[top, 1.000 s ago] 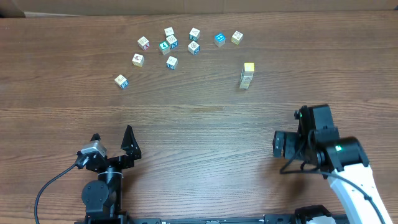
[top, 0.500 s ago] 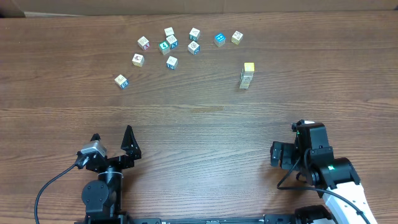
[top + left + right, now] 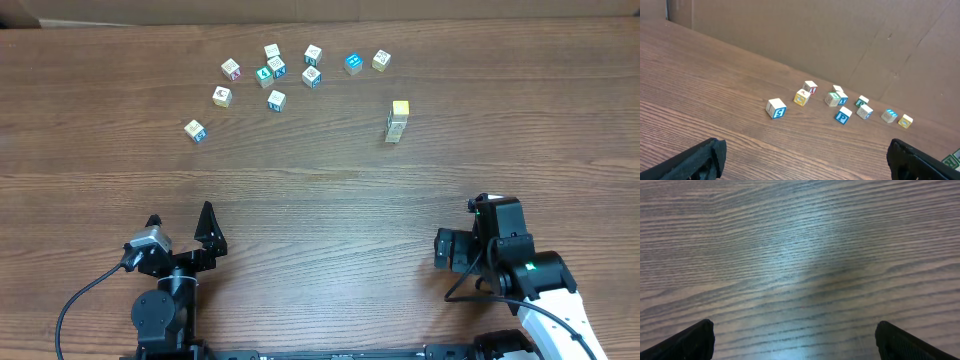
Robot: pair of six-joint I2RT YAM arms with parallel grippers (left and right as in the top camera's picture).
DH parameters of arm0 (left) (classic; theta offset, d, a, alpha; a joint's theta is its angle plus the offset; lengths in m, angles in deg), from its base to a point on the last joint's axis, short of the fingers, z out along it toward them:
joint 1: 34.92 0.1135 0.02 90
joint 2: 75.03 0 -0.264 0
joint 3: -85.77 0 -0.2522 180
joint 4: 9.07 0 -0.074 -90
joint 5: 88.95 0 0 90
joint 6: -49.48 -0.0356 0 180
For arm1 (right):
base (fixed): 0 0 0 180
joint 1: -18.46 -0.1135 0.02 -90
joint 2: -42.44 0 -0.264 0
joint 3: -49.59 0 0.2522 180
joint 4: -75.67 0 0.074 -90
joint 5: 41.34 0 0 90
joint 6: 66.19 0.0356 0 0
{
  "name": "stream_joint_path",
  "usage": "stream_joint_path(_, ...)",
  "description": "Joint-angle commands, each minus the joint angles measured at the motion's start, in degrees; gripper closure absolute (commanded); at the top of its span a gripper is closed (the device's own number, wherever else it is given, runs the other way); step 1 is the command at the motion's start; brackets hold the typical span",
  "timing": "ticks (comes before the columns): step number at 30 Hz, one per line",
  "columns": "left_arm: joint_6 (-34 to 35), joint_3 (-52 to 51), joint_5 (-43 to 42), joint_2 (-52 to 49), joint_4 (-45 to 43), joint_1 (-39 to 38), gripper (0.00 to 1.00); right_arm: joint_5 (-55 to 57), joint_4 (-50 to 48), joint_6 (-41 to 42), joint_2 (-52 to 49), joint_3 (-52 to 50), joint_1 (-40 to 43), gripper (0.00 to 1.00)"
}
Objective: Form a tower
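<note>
1. We are looking at a brown wood-grain table [image 3: 320,190], its grain running left to right.
2. We are seeing a scatter of loose cubes [image 3: 276,68] lying near its far edge, most close together, a single cube [image 3: 195,131] sitting apart on the left, nearer to us.
3. We are seeing the tower [image 3: 397,122] standing to the right of that scatter, apart from it, a yellow cube [image 3: 400,108] sitting on top.

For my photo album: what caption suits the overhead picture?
Open and empty, the left gripper and right gripper wait; across the table, the tower stands right of scattered loose cubes.
</note>
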Motion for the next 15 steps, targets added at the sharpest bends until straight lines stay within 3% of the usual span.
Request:
stream_joint_path(1,0.4,-0.2,-0.3,0.4,-0.1,-0.2,0.00,0.2,-2.4,0.0,0.8,-3.1,-0.3,0.00)
stream_joint_path(15,0.4,-0.2,-0.3,0.4,-0.1,-0.2,0.01,0.1,-21.3,0.0,13.9,-14.2,-0.2,0.00)
